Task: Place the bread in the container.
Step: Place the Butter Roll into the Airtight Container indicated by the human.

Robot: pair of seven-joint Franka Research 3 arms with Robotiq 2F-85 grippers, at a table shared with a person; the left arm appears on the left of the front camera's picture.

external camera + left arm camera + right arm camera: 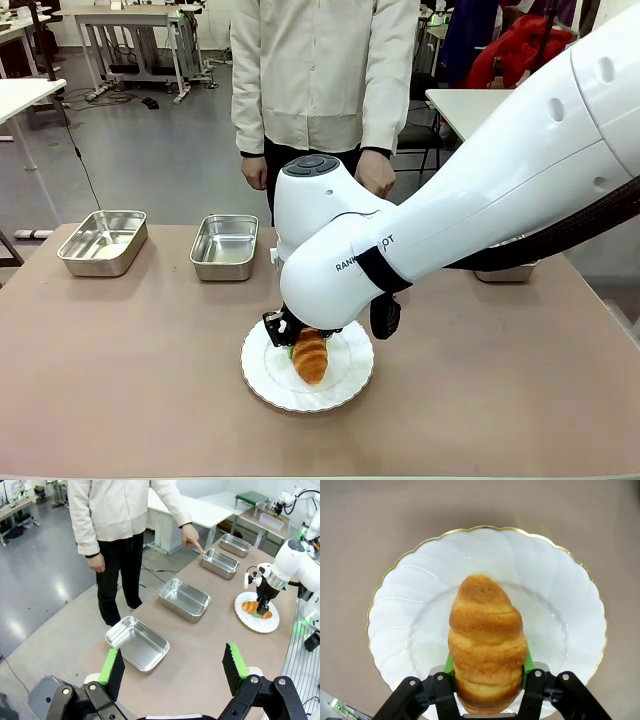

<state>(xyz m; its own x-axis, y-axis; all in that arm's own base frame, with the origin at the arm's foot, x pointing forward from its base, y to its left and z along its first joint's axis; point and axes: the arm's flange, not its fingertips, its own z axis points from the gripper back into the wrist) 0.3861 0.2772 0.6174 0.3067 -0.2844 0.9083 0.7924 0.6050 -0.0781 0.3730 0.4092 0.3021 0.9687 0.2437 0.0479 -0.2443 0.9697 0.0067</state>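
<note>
- Readable print: right arm's wrist shows partial letters "RAN" and "OT" in the front view, the rest cut off by a black strap. No other legible text.
- Right gripper (487, 677): jaws closed on the croissant (487, 642), green pads pressing its two flanks at the near end. In the front view the right gripper (300, 343) sits low over the plate, mostly hidden under the arm.
- Croissant is on the white scalloped plate (410, 615) with a gold rim; its far tip points away from the gripper. It's still resting on the plate, not lifted.
- Plate sits at the near middle of the desk (120, 370).
- Left gripper (173, 667): jaws wide open, nothing between them, hanging high above the desk's left end.
- Four steel pans in a row along the far edge. The person's hand (192, 539) points a finger at the third pan from the left (220, 562); fingertip is at its far rim.
- All pans in sight hold nothing.
- Person stands at the far side, middle, in a cream jacket.
</note>
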